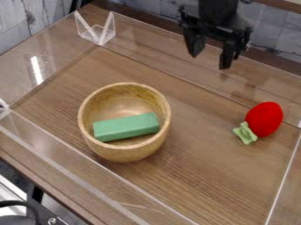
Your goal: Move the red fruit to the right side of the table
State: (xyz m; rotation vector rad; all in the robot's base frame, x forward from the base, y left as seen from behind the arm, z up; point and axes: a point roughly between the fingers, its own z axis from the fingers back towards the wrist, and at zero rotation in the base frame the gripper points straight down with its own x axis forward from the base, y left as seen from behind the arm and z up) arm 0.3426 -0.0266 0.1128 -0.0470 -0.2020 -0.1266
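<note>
The red fruit (263, 119), matte and rounded with a green leafy end at its lower left, lies on the brown wood-grain table (200, 180) near the right clear wall. My black gripper (212, 47) hangs at the top of the view, pointing down over the far part of the table. Its fingers (227, 55) stand apart with nothing between them. The gripper is well above and to the left of the fruit, not touching it.
A round light wooden bowl (123, 120) sits left of centre with a green rectangular block (126, 128) inside. Low clear plastic walls (286, 189) border the table. A clear folded bracket (95, 31) stands at the far left corner.
</note>
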